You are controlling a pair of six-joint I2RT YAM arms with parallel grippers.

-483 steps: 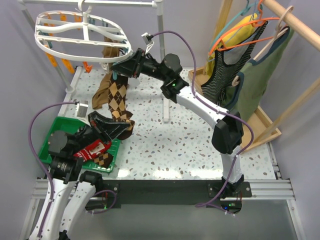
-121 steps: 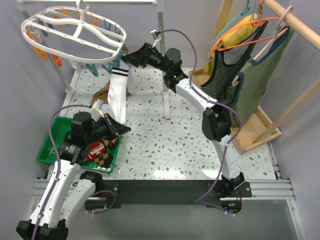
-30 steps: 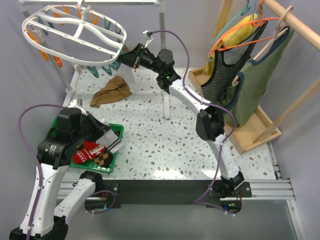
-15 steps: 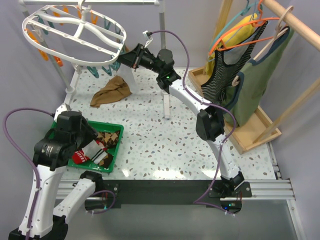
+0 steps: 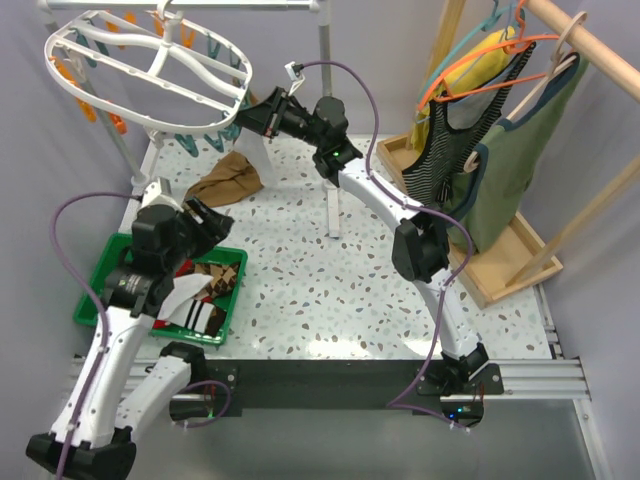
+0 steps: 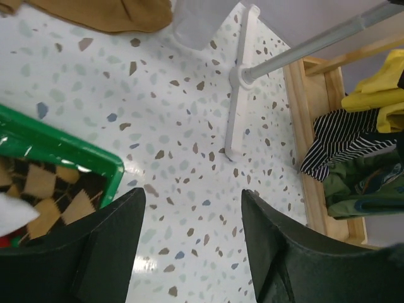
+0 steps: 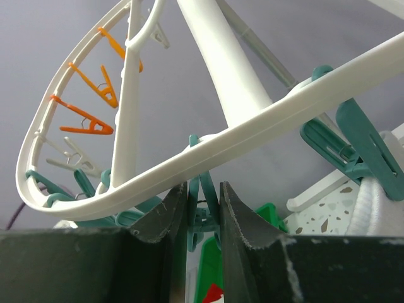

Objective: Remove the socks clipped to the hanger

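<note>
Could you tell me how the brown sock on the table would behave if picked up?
The brown sock lies crumpled in soft folds on the table, so it will probably droop limply when lifted. It looks thin, so it is likely light. Pushed, it would probably bunch up rather than slide.

We note bright, even overhead light, soft shadows on counter (image 5: 330, 290). Glare patch beside tray (image 6: 63, 148). Right tool (image 7: 202, 192) dark, little detail visible.

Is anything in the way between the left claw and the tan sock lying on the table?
Nothing visible. The left claw, open, looks across bare speckled table to the tan sock. The green tray has its corner off to one side, outside that line.
</note>
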